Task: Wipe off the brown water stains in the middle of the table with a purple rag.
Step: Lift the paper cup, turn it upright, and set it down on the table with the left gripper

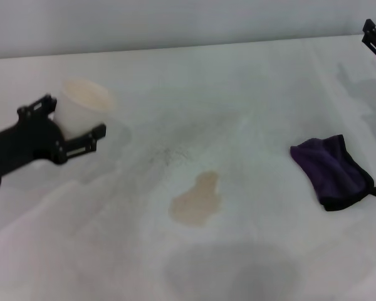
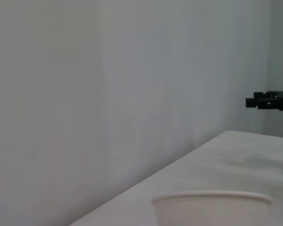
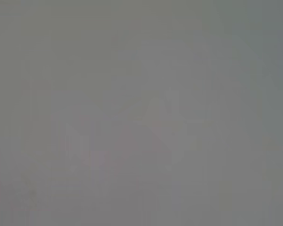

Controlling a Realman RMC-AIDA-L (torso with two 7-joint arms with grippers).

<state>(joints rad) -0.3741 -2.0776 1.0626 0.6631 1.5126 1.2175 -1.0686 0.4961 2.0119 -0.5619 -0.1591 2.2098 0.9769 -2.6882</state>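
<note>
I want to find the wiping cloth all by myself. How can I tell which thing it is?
Look at the broad white table, then past the pale tan-brown puddle in its middle, toward the robot's right. There lies a small, soft, dark purple rag with black trim, crumpled flat. It is the only dark thing lying on the table; the white paper cup is far left.

— What have you got on your screen apart from the job itself?

— From the head camera I see one white paper cup (image 1: 83, 108) held in my left gripper above the bench's left side, toward the far side. Its inside looks pale tan.

— Anything behind the bench?

— A plain grey wall (image 1: 175, 22) runs along the far edge. My left wrist feed shows that wall (image 2: 108, 94) too, with the cup's rim (image 2: 212, 197) low in front. The right wrist feed is only flat grey.
</note>
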